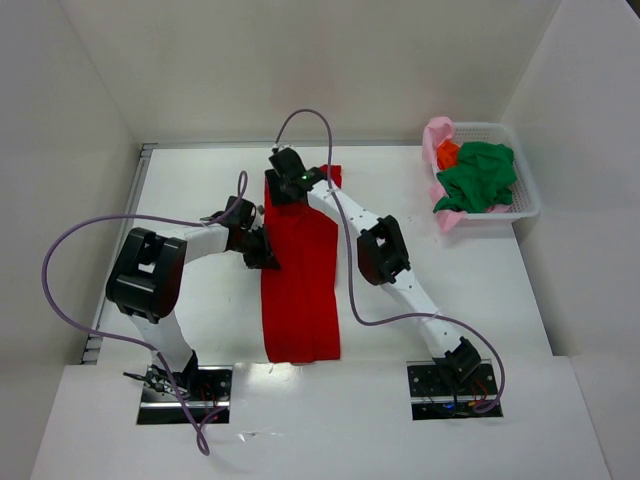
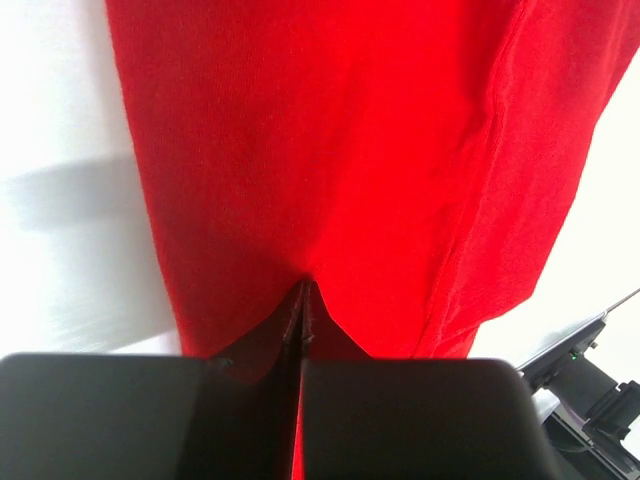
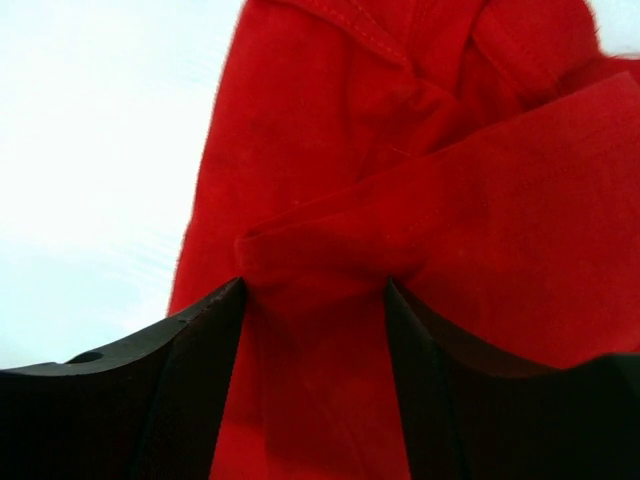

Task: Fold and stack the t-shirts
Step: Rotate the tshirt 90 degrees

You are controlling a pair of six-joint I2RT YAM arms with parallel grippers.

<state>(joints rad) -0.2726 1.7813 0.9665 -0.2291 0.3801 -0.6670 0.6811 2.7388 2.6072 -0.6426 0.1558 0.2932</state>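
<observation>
Soft, limp red t-shirt [image 1: 300, 290] lies as a long strip mid-frame on the surface [image 1: 480, 280], left fingers [image 2: 400, 415] pinching its left edge, right fingers [image 3: 120, 400] apart around a top-end fold; edges likely grip best.

A folded t-shirt [image 1: 300, 290] lies lengthwise down the middle of the table [image 1: 200, 190], running near to far. The left gripper [image 1: 268, 255] sits at its left edge about halfway along, the right gripper [image 1: 285, 185] at its far end. A basket [image 1: 525, 195] stands at the far right corner with other t-shirts [image 1: 478, 178] heaped in it, one draping over its left rim.
</observation>
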